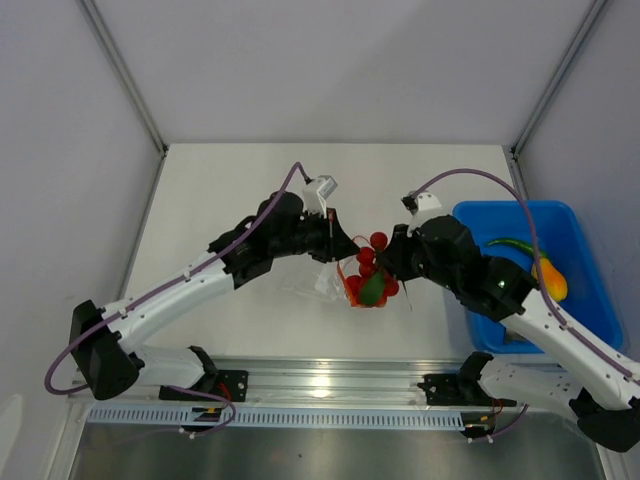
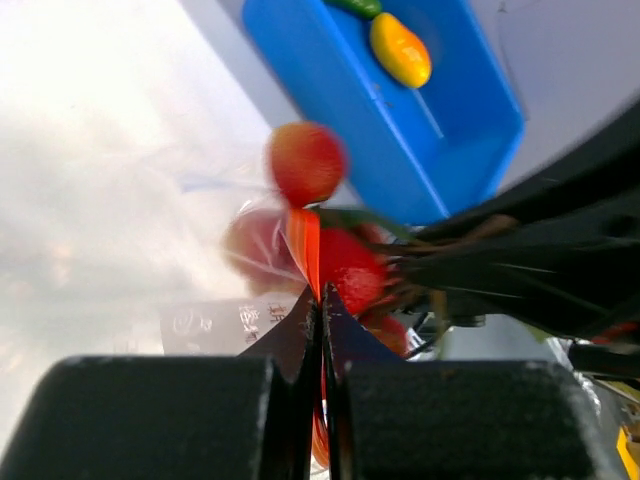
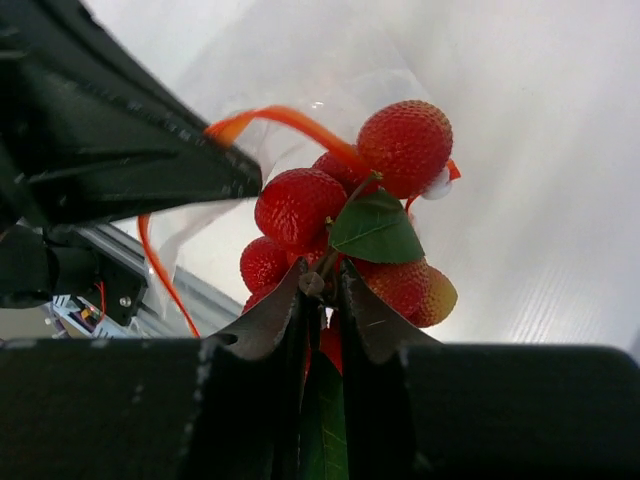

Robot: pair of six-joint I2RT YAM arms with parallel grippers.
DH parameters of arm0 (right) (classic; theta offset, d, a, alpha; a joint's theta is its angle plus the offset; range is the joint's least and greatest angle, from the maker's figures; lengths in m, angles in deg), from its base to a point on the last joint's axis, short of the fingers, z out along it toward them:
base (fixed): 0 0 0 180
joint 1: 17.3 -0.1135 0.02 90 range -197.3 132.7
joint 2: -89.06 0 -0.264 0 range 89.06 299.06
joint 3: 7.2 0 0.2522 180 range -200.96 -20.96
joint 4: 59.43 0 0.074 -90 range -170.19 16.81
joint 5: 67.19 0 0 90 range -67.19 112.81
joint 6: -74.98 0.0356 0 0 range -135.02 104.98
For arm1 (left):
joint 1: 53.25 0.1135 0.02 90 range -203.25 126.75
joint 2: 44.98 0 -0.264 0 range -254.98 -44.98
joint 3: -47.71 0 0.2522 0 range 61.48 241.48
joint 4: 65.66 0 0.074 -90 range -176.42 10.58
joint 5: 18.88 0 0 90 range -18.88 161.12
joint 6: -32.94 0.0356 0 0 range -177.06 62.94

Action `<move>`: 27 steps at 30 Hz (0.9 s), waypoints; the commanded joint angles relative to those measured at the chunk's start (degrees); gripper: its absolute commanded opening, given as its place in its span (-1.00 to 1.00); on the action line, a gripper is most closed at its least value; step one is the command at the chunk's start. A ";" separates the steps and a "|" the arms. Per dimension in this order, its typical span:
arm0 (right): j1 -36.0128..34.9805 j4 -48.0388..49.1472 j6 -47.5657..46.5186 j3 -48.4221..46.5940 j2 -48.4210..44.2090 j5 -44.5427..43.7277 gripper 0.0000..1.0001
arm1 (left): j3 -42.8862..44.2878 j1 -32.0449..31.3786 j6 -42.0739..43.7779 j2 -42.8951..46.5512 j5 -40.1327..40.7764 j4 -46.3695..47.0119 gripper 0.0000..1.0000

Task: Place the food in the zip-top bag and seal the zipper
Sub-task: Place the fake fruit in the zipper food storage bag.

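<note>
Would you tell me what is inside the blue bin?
A green pepper and a yellow-orange pepper lie in the blue bin; the right arm covers its near-left part, hiding anything there.

Left pincer (image 2: 322, 296) pinching zipper (image 2: 303, 248) (orange-red), tomatoes (image 2: 347, 268) beyond

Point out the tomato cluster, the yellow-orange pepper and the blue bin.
tomato cluster (image 3: 298, 205): right wrist view, a middle red fruit.
yellow-orange pepper (image 1: 552, 282): top external view, middle of its body.
blue bin (image 1: 565, 235): top external view, bare floor, far right corner.
</note>
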 commanded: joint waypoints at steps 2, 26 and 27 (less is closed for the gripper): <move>-0.36 0.51 -4.29 0.02 -5.33 -0.57 -1.00 | 5.48 0.15 2.59 -2.04 4.08 -5.79 -0.99; -0.62 8.06 -7.81 3.10 -4.21 8.40 -1.00 | 8.23 1.12 4.61 -5.65 -11.38 -2.73 -0.99; -0.62 8.76 -6.76 2.83 -3.59 8.31 -1.00 | 7.87 1.12 4.78 -5.47 -12.26 -2.28 -0.99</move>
